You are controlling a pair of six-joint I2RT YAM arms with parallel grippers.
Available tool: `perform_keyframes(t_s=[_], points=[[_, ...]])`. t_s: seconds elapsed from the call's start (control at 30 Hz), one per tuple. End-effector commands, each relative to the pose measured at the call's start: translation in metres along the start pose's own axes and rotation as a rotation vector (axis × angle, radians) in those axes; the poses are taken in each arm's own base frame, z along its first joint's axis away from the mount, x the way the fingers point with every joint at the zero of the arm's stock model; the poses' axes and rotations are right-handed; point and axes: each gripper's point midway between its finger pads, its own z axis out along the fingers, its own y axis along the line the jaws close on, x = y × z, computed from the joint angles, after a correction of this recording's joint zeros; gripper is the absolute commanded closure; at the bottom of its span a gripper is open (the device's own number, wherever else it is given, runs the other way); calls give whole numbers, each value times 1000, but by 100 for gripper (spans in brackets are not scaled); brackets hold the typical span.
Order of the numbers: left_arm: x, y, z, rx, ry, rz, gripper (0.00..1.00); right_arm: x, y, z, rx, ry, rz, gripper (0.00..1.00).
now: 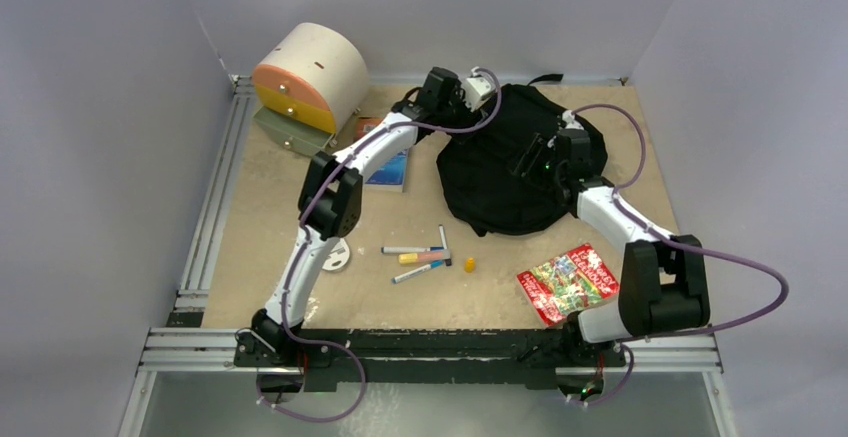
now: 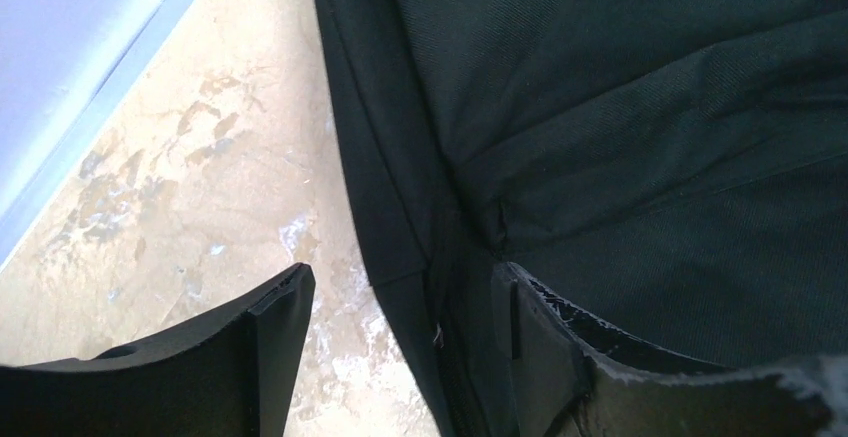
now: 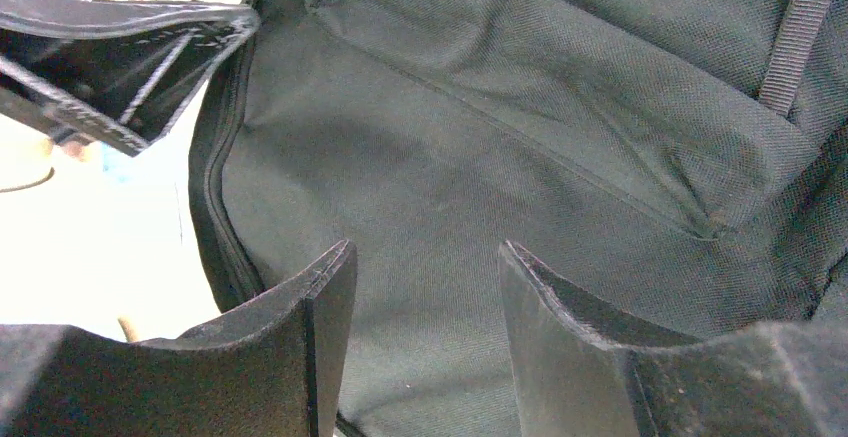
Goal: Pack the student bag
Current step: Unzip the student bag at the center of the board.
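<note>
The black student bag (image 1: 500, 172) lies flat at the back right of the table. My left gripper (image 1: 478, 92) is at its far left edge. In the left wrist view it (image 2: 400, 307) is open, and its jaws straddle the bag's zippered edge (image 2: 450, 287), one finger over the table, the other on the fabric. My right gripper (image 1: 540, 157) hovers over the bag's right part. In the right wrist view it (image 3: 425, 277) is open and empty just above the bag's fabric (image 3: 480, 157), near a pocket seam. The left gripper also shows there at the upper left (image 3: 120, 67).
A cream-and-orange cylindrical drawer box (image 1: 305, 82) stands at the back left. A blue book (image 1: 392, 170) lies under the left arm. Several markers (image 1: 420, 255), a small yellow piece (image 1: 468, 262), a white disc (image 1: 338, 254) and a red patterned packet (image 1: 568, 282) lie in front.
</note>
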Motion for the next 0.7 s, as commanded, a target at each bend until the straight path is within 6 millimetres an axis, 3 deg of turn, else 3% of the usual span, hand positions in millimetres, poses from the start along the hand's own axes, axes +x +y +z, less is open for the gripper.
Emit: perform_keyframes(t_s=[0.0,0.33,0.57,0.67], points=[[-22,10,8,-57,-61,80,36,-2,8,-8,-34,-6,-6,44],[-17,15,22,-72,-68,110,47,-5,7,-18,-19,-26,-16,44],[-14,13,26,-64,-72,108,68,2,2,-17,-12,-15,-6,44],[-11,13,27,-63,-61,107,82,1,2,-16,-12,-16,-8,44]])
